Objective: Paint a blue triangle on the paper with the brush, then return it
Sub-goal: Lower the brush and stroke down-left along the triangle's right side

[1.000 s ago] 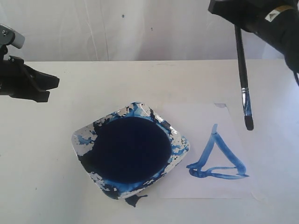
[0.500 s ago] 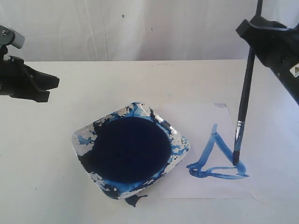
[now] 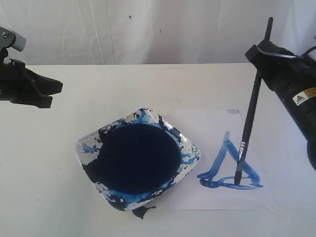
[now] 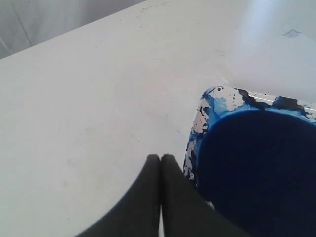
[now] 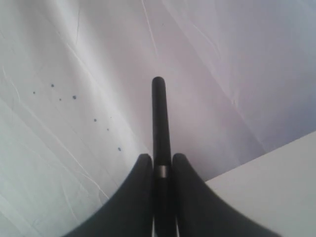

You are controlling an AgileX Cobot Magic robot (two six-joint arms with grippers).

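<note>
Creased white cloth backdrop (image 3: pixel 148 29) w/ few dark specks behind off-white tabletop (image 3: pixel 49 207), soft even light.

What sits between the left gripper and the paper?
The paint-splashed dish holding dark blue paint, between left gripper and paper; exterior view shows it.

This is a robot lab test setup, not a home or an art studio. A bare off-white bench (image 3: pixel 98 84) stands against a creased white backdrop sheet (image 3: pixel 148 29) flecked with small dark spots. A black left end effector (image 3: pixel 54 91) reaches in at one side. The right arm (image 3: pixel 291 79) opposite carries a printed warning label (image 3: pixel 306 95). The only props are a paint-smeared dish (image 3: pixel 89 146), paper (image 3: pixel 207 123) and a brush (image 3: pixel 248 126).
</note>
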